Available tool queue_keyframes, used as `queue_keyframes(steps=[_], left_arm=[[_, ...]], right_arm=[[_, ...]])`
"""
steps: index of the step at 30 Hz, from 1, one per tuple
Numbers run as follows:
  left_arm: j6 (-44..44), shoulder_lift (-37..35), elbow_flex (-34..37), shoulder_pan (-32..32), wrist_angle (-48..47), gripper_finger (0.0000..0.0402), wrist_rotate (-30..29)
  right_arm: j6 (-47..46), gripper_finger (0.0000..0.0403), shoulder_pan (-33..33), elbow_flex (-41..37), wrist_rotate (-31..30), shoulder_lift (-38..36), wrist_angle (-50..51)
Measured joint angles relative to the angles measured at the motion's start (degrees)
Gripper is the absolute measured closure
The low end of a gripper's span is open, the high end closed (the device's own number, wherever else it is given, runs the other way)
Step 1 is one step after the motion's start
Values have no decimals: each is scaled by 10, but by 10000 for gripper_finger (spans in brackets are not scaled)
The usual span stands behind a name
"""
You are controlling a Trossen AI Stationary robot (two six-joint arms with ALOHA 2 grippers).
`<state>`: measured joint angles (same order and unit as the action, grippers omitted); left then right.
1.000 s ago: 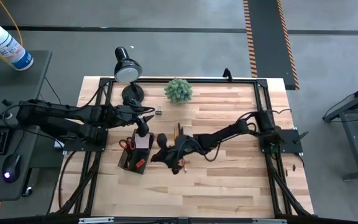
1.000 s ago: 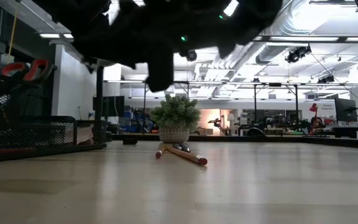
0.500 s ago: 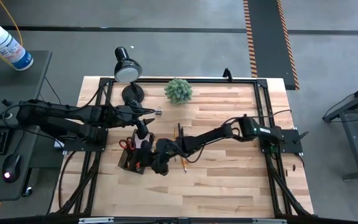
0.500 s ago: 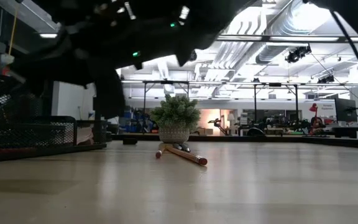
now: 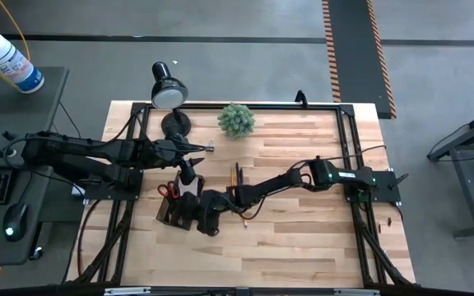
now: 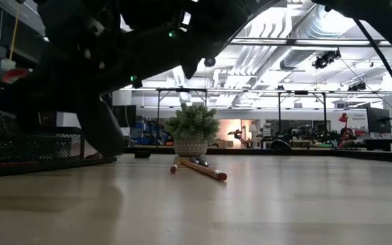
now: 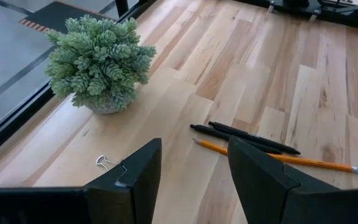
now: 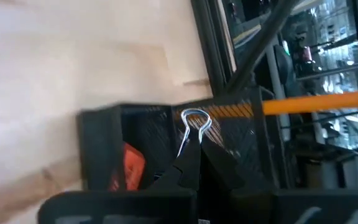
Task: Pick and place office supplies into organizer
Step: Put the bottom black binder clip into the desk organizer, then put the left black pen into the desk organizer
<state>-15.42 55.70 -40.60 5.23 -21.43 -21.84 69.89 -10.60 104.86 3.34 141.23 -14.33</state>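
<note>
Small black binder clip (image 8: 191, 140) sits pinched in the right claw (image 8: 194, 163) over the black mesh organizer (image 5: 179, 212), lower left of centre; left claw (image 7: 191, 177) is partly open.

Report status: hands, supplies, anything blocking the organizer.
Right hand shut on binder clip, at the organizer. Left hand open, idle near plant. Pens and pencil on table. No obstruction seen.
</note>
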Motion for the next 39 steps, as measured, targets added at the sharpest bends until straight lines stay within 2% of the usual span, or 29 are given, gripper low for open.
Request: queue_keyframes(steps=[4, 10, 19, 24, 33, 39], left_arm=[[0, 0, 0, 0, 4, 229, 0], [1, 0, 0, 0, 4, 229, 0], [1, 0, 0, 0, 3, 229, 0], [1, 0, 0, 0, 2, 229, 0], [1, 0, 0, 0, -2, 229, -2], [1, 0, 0, 0, -7, 229, -2]], right_arm=[[25, 403, 1, 0, -22, 0, 1], [38, 396, 5, 0, -14, 0, 27], [67, 313, 4, 0, -7, 0, 36], [62, 281, -1, 0, -76, 0, 38], [81, 281, -24, 0, -129, -9, 71], [30, 281, -29, 0, -136, -57, 126]])
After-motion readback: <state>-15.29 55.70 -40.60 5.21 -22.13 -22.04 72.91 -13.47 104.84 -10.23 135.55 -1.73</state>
